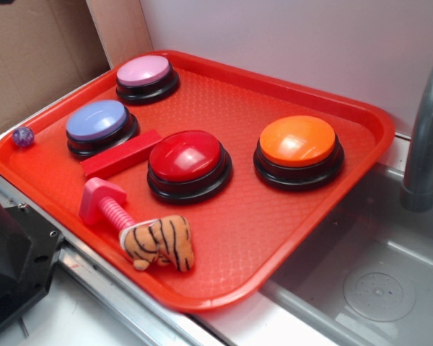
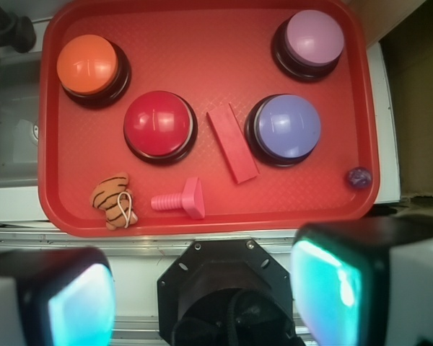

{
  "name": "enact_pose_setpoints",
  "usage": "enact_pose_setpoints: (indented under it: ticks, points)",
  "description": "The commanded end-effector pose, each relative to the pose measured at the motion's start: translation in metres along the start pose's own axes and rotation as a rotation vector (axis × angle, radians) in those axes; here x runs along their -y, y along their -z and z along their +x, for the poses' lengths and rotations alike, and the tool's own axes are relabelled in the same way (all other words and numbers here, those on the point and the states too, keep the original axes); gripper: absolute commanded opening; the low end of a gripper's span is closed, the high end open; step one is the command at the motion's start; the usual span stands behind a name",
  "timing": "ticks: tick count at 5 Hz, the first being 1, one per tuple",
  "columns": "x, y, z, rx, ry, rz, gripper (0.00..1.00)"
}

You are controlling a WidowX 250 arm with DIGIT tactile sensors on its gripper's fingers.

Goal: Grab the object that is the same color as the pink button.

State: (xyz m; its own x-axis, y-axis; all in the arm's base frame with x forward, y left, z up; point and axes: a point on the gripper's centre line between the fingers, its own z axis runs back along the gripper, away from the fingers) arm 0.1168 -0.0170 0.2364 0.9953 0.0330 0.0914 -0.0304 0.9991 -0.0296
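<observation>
Red and pebbled, a plastic tray (image 1: 289,238) sat on a pale tabletop (image 1: 94,317) beside a grey sink basin (image 1: 368,288) with a grey faucet (image 1: 426,137).

In the wrist view the claw (image 2: 216,292) hung above the tray's near edge, its two pads (image 2: 79,303) blurred at the bottom corners, spread wide apart and holding nothing. A black mount (image 2: 227,288) showed between them.

Just ahead of the claw, and well apart from it, lay the pink bolt (image 2: 180,200) on the tray's near strip. It rested on its side, bright pink, with a blocky head and a ribbed shaft. The shaft's tip pointed at a striped plush tiger (image 2: 114,200) lying close by; in the exterior view the two seemed to touch.

Beyond the bolt a flat red bar (image 2: 232,144) lay slanted between the red button (image 2: 157,124) and the lavender-blue button (image 2: 287,127). A small purple ball (image 2: 359,176) sat by the tray's rim. Farthest off stood the orange button (image 2: 89,65) and the pink button (image 2: 314,37), each domed on a black base.
</observation>
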Motion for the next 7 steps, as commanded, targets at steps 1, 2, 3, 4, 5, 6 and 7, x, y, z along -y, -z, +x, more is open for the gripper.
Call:
enact_pose_setpoints:
  ticks: [1, 2, 3, 4, 5, 6, 7]
  points:
    - [0.000, 0.000, 0.000, 0.000, 0.000, 0.000, 1.00]
    - [0.003, 0.017, 0.001, 0.012, 0.004, -0.022, 1.00]
    - [0.006, 0.044, 0.006, 0.051, -0.011, -0.045, 1.00]
    - [0.015, 0.079, 0.015, 0.055, -0.051, -0.073, 1.00]
    - [0.023, 0.114, 0.018, -0.025, -0.090, -0.073, 1.00]
    - [0.027, 0.139, 0.015, -0.051, -0.076, -0.100, 1.00]
    - [0.028, 0.159, 0.011, -0.085, -0.086, -0.095, 1.00]
